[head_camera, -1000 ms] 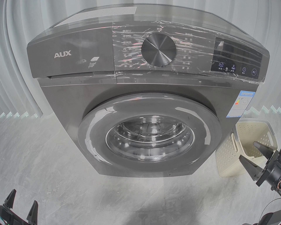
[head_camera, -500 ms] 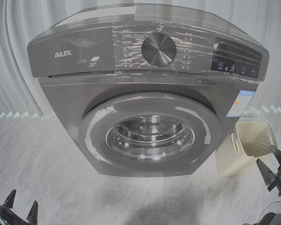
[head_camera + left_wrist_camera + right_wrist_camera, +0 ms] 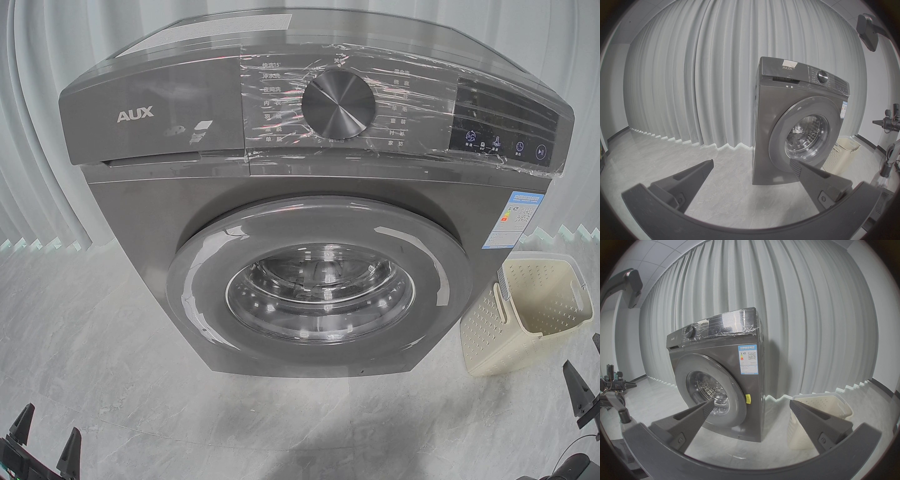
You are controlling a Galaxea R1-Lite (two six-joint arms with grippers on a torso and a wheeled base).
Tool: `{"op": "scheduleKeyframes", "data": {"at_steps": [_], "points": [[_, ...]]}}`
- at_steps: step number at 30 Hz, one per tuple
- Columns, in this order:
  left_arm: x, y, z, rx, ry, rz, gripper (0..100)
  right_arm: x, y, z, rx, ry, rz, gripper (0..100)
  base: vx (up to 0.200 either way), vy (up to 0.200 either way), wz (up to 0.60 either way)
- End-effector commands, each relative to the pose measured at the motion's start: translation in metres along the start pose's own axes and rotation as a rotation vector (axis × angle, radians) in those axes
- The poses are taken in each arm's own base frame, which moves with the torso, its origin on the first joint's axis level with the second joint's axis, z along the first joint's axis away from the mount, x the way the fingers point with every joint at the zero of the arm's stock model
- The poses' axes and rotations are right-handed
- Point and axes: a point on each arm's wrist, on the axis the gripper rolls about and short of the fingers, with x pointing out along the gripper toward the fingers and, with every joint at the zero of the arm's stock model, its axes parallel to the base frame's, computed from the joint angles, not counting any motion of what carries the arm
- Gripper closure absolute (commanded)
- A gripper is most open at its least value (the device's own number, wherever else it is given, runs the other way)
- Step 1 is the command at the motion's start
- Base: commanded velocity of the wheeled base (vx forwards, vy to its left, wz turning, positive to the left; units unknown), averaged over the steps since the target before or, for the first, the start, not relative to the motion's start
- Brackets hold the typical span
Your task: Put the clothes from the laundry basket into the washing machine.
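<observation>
We see the grey front-loading washing machine (image 3: 156, 212) across the middle and top of the head view, standing on a pale marbled floor (image 3: 112, 350) in front of a white pleated curtain (image 3: 31, 125). Its round door (image 3: 200, 275) sits flush against the front panel, and the steel drum (image 3: 320, 294) shows through the glass window. Clear plastic film covers the control panel around the program dial (image 3: 339, 104), and an energy label (image 3: 514, 220) is stuck on the right of the front panel.

The cream laundry basket (image 3: 494, 325) stands on the floor at the lower right of the frame, just beside the machine's right front corner. Its mouth is tipped towards us, and inside it we make out only its own perforated walls. We cannot tell from these pictures where the clothes are.

The left gripper (image 3: 50, 425) hangs in the bottom left corner, well apart from the machine, its two dark fingers spread and holding nothing. Its own wrist view confirms the wide gap (image 3: 750, 164), with the machine (image 3: 775, 125) and basket (image 3: 843, 150) beyond.

The right gripper (image 3: 582, 350) sits at the right edge of the frame, just below the basket and not touching it. Its jaws are likewise parted and bare, as its wrist view (image 3: 751, 402) shows, with the machine (image 3: 725, 371) and basket (image 3: 818, 405) ahead.
</observation>
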Motion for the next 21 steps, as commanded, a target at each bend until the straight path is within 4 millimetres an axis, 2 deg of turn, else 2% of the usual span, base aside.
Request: {"op": "scheduleKeyframes", "data": {"at_steps": [1, 12, 21], "points": [[0.0, 0.0, -0.005, 0.0, -0.001, 0.0, 0, -0.031, 0.001, -0.017, -0.023, -0.079, -0.073, 0, 0.0, 0.0, 0.0], [0.0, 0.0, -0.005, 0.0, -0.001, 0.0, 0, -0.046, 0.006, -0.045, -0.038, 0.007, -0.122, 0, 0.0, 0.0, 0.0], [0.0, 0.0, -0.005, -0.005, 0.0, 0.002, 0, -0.047, 0.005, -0.049, -0.011, 0.045, -0.161, 0, 0.0, 0.0, 0.0]]}}
